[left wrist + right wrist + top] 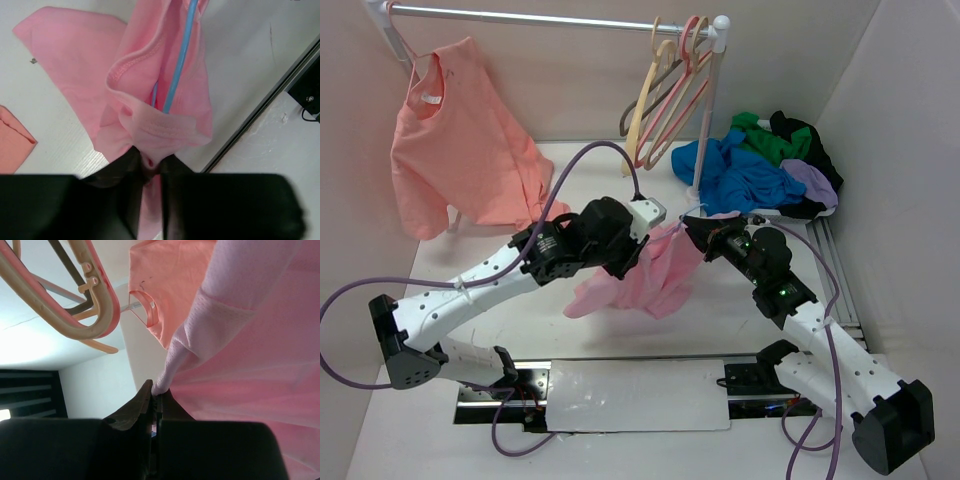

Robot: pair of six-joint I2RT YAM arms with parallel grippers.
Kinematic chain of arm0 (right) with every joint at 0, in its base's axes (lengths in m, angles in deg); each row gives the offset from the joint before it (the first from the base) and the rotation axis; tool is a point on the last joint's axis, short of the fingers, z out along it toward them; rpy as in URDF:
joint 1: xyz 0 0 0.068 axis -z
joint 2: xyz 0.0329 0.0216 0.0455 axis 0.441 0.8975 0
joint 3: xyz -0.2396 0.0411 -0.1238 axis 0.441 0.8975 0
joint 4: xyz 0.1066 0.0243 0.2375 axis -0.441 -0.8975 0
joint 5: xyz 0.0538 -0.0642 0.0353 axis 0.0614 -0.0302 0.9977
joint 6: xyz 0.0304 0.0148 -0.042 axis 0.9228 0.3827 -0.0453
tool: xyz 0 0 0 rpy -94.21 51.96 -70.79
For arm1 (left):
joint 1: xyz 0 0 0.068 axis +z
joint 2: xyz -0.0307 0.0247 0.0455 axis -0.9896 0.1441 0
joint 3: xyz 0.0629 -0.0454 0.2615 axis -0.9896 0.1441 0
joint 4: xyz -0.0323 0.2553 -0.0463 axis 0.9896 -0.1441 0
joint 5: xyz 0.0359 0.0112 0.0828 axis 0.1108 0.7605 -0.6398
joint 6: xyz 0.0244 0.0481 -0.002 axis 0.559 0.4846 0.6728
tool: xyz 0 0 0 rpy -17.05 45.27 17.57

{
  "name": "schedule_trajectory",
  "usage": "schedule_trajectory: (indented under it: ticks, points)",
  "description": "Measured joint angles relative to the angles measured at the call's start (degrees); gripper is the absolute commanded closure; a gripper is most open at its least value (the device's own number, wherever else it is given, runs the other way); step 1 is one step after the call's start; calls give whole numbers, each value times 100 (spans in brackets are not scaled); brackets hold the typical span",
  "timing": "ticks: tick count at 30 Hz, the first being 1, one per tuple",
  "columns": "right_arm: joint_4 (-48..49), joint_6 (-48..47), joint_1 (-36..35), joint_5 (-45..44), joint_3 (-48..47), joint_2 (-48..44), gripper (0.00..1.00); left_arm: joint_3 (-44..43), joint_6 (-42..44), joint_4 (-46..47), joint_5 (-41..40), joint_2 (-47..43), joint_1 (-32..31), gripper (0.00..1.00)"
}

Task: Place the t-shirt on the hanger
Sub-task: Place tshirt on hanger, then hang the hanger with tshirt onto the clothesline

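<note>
A salmon-orange shirt (pixel 465 140) hangs at the left end of the rail (pixel 550 18). Cream and pink hangers (pixel 670 90) hang at the right end. A pile of blue, green and purple garments (pixel 760 165) lies at the far right of the table (pixel 440 420).

The t-shirt (pixel 655 275) hangs bunched between the two arms over mid-table. It is bubblegum pink and creased. The thin blue hanger (pixel 181 50) runs inside a stitched opening of it.

The left gripper (pixel 150 167) is clamped on a fold of the fabric. The right gripper (pixel 156 392) has its fingers pressed together on another edge.
</note>
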Motion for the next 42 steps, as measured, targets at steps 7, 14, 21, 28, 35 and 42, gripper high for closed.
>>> schedule_trajectory:
  ticks: [7,14,21,28,35,42]
  points:
    - [-13,-55,2,111,0,2,93,295,131,199,127,-216,-35,100]
    - [-887,-1054,72,304,-673,24,40,907,-35,308,372,-1040,144,100]
    - [-2448,-3672,118,131,-2420,463,27,1001,-367,-186,1073,-1834,697,100]
    - [-3816,-5960,-234,-415,-3014,1207,19,960,-772,-820,1283,-2041,844,100]
    - [-4586,-6570,-518,-1589,-3064,800,14,651,-1279,-1574,898,-2511,879,100]
    - [-4736,-6738,-411,-1849,-3248,793,12,-284,-2210,-2601,-363,-2734,898,100]
